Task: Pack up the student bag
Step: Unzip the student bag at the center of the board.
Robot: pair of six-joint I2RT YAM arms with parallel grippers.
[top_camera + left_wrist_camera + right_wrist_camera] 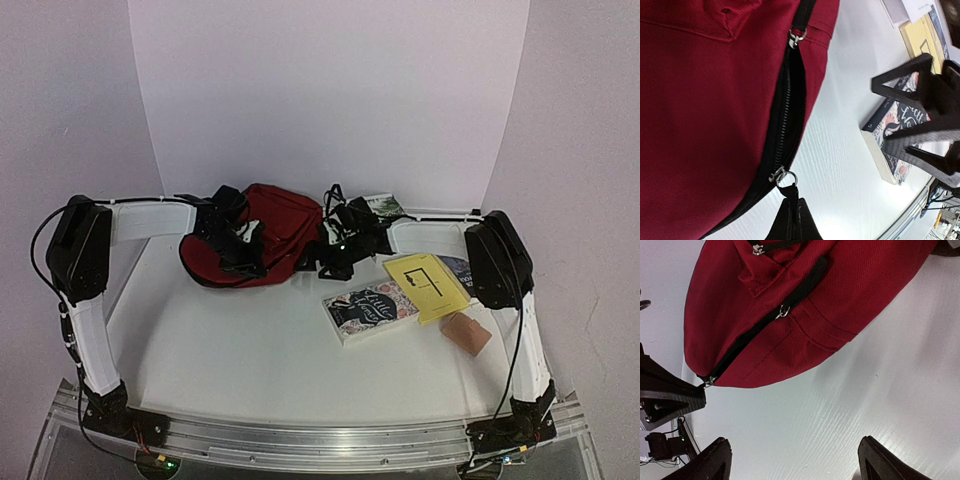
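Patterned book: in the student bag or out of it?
Out. The patterned book lies flat on the table, right of the student bag and apart from it.

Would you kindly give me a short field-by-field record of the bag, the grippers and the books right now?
student bag: red, lying on the table, zip gaping slightly
left gripper: shut on the zip pull
right gripper: open, beside the bag, holding nothing
books: patterned book and yellow book lie outside the bag
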